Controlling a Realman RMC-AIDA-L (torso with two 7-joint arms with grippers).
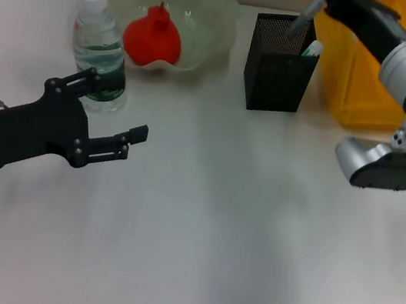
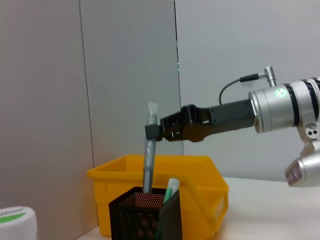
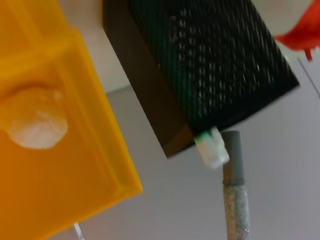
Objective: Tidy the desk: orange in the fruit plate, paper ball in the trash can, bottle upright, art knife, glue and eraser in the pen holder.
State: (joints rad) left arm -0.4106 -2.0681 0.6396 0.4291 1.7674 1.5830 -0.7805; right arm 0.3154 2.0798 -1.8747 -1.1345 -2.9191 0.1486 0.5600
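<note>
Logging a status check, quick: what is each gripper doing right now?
Left gripper: open, empty, over the desk.
Right gripper: shut on the grey stick over the pen holder.

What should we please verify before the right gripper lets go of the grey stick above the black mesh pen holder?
1. Right gripper shut on the slim grey art knife: ok.
2. Knife's lower end inside the black metal-mesh pen holder: not yet.
3. Room beside the green-and-white stick already inside: cannot tell.
4. Left gripper, open, low over the white desk, away from the holder: ok.
5. Clear green-labelled bottle upright: ok.
6. White paper ball in the yellow plastic trash can: ok.
</note>
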